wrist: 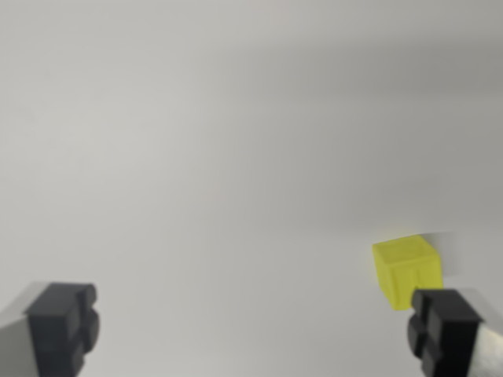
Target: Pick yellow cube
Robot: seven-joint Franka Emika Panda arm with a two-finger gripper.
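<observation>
A small yellow cube point(406, 269) rests on a plain white surface point(236, 157) in the lower right of the wrist view. My gripper point(251, 330) is open, its two black fingertips far apart at the bottom corners. The right fingertip point(444, 330) sits just in front of the cube and overlaps its lower right corner. The left fingertip point(64, 326) is far off to the wrist view's left. Nothing lies between the fingers, and the cube is off to the right of the gap's middle.
</observation>
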